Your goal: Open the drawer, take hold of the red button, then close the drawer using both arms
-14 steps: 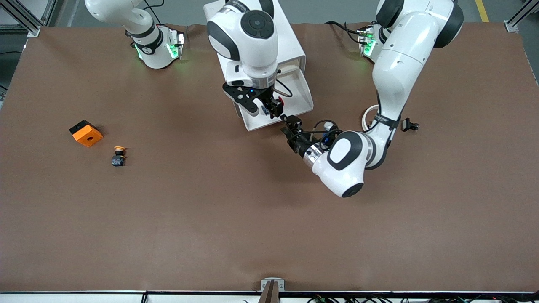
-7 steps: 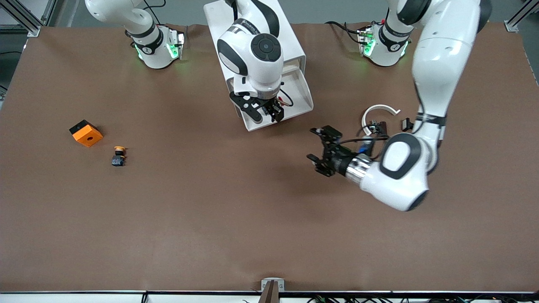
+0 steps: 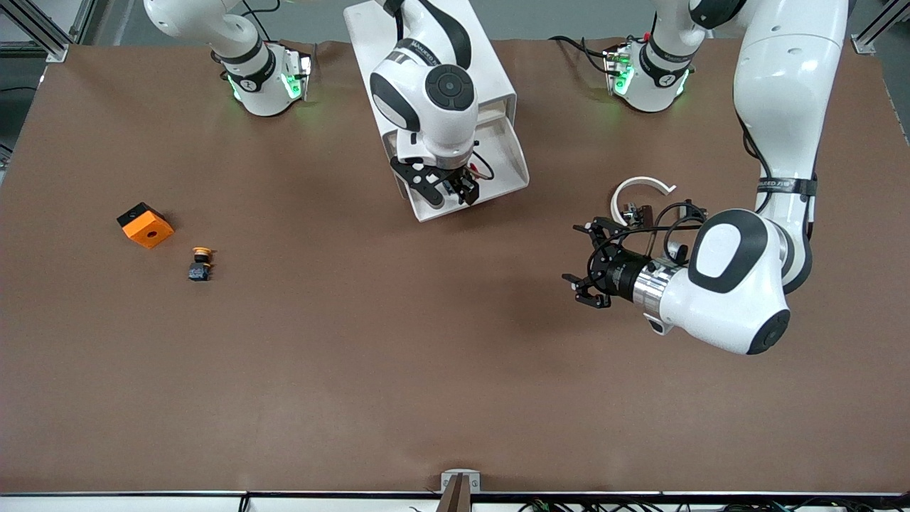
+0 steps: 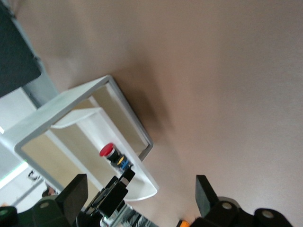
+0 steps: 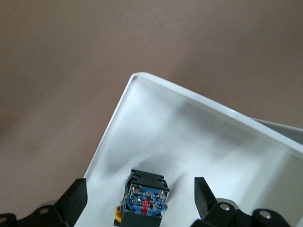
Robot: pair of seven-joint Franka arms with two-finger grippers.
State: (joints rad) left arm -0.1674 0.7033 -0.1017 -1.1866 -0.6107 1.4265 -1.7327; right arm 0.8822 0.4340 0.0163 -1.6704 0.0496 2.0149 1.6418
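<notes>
Red-capped button (image 5: 146, 197) lies in the drawer (image 5: 199, 137) between the right tool's (image 3: 455, 186) spread fingers.

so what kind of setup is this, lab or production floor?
Most likely a robotics lab bench: two arms bolted along one edge of a brown-covered table, aluminium frame posts at its corners, and scattered test parts such as a white drawer cabinet and an orange block.

Robotics lab: brown-covered table (image 3: 355, 370), aluminium frame posts (image 3: 43, 32) (corners), two bench-mounted arms.
</notes>
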